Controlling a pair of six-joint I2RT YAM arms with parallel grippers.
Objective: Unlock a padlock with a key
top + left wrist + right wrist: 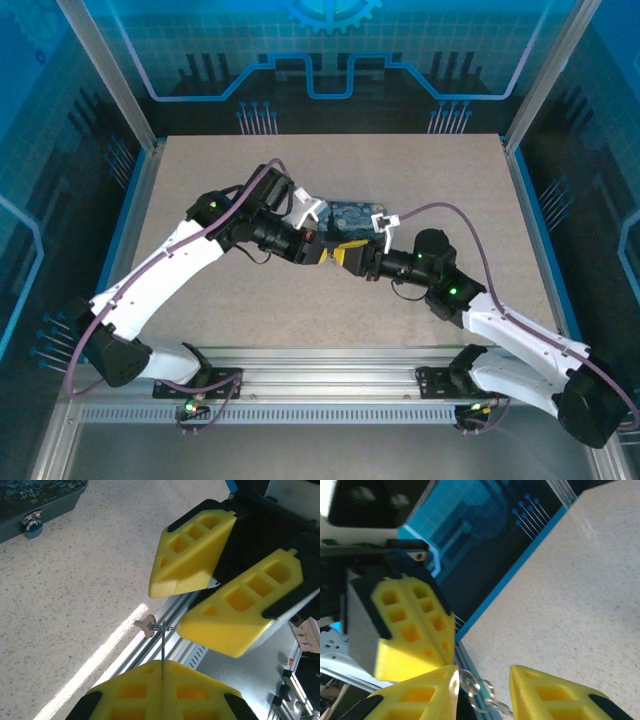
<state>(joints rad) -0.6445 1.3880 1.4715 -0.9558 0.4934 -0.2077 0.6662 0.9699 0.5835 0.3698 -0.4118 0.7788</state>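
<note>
One tin (35, 492) fills the upper left of the left wrist view, with one padlock (31, 522) on its front. At bottom centre the left gripper (162, 672) is pinched on the key ring (159, 627), which stands straight up-frame toward the right gripper (482, 677), whose jaws are spread just beside it; the padlock lies well apart
</note>
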